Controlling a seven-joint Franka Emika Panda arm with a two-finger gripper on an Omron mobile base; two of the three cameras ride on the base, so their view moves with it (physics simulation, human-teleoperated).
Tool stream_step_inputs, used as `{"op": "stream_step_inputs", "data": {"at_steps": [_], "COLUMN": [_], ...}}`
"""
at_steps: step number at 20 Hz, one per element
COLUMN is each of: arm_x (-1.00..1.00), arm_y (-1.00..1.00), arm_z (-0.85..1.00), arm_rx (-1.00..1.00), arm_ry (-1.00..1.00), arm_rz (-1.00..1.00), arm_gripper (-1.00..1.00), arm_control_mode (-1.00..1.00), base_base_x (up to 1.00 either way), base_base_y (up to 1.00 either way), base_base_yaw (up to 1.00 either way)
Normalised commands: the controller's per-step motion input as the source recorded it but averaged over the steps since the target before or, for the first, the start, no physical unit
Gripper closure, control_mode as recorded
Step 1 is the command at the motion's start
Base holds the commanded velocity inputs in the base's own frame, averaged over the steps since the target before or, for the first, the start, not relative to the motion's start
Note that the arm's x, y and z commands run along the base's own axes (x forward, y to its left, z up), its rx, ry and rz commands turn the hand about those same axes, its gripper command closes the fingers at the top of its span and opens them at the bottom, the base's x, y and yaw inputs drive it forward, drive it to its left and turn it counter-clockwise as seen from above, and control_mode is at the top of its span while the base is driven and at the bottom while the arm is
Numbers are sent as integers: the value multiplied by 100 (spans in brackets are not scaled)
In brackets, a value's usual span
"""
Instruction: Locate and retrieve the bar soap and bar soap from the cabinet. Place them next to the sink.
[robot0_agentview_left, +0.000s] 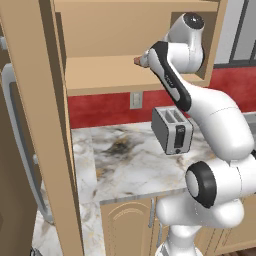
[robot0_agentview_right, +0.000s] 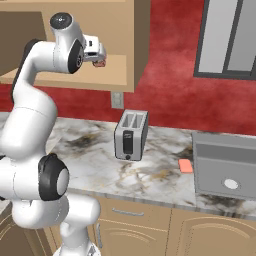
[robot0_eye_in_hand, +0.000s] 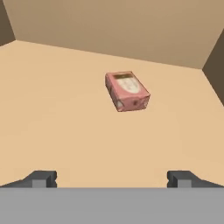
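Your end effector (robot0_eye_in_hand: 111, 179) is up inside the cabinet (robot0_agentview_left: 100, 75), fingers spread wide and holding nothing, because one soap (robot0_eye_in_hand: 127, 91) is not yet fetched from the shelf (robot0_eye_in_hand: 65, 127). That blocky reddish bar lies flat on the shelf, ahead of the fingertips and centred between them, slightly skewed, well apart from them. The pink soap (robot0_agentview_right: 186, 166) already lies on the worktop (robot0_agentview_right: 100, 160), just beside the sink (robot0_agentview_right: 225, 167), so judge that half done. Next you probably need to advance and close on the shelf bar.
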Motion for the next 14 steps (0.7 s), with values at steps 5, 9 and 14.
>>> {"op": "stream_step_inputs", "data": {"at_steps": [5,9,14], "arm_x": [19,15,12], "arm_y": [-5,0,0], "arm_z": [0,-6,-13], "arm_rx": [0,0,0], "arm_ry": [0,0,0], "arm_rz": [0,0,0], "arm_gripper": [-100,-100,-100], "arm_control_mode": [-100,-100,-100], "base_base_x": [0,0,0], "base_base_y": [0,0,0], "base_base_yaw": [0,0,0]}}
